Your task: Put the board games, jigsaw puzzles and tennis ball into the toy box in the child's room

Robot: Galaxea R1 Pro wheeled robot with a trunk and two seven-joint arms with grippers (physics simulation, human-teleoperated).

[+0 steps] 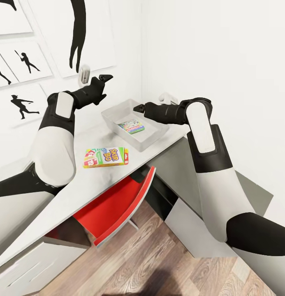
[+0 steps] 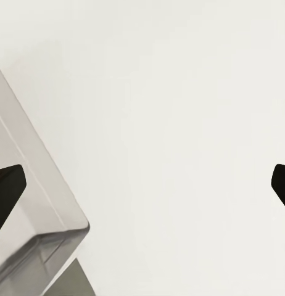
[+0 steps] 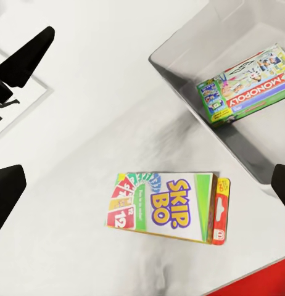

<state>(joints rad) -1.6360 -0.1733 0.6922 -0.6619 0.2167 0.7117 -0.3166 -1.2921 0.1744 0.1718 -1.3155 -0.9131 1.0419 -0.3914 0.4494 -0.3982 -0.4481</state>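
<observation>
Stretching from the lower left toward the far wall, the table (image 1: 97,185) has a light grey top, with a darker corner section under the right arm. A red chair (image 1: 117,205) is tucked beneath its near edge, over the wood-plank floor (image 1: 167,263). Black silhouette pictures (image 1: 23,105) hang on the white wall. The toy box (image 1: 113,117), a shallow pale grey bin, sits on the table near the wall, and a Monopoly game box (image 1: 132,126) lies flat inside it. A Skip-Bo game box (image 1: 106,157) lies flat on the tabletop, near the bin but apart from it. The left end effector (image 1: 95,78) is raised above the table beside the bin, its fingers (image 2: 7,191) spread wide and empty. The right end effector (image 1: 139,109) hovers over the bin's far side, its fingers (image 3: 10,188) also spread apart, holding nothing.
</observation>
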